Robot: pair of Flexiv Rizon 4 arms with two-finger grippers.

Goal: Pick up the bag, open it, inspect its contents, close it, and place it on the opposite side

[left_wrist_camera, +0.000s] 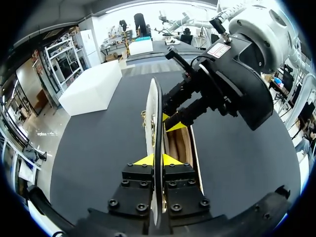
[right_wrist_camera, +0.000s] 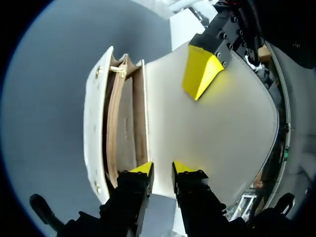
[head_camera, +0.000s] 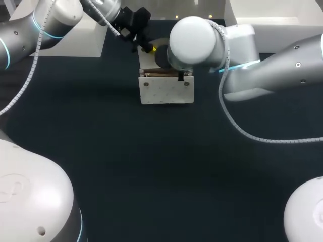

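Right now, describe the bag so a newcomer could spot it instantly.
On the dark table, look at the far middle, beneath the right arm. The bag sits there, its flap pinched open by the left end effector. Unlike the grey-white arm above it, it is cream, boxy, with tan lining.

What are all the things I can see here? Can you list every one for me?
bag: one, white with a brown inside, open, on the far middle of the table.
flap: one, white, lifted up off the bag.
table: one, dark, under the bag.
left tool: one, black with yellow tips, pinching the flap.
right tool: one, black with yellow tips, at the bag's open top.
left arm, right arm: two, silver-white, coming in from each side.
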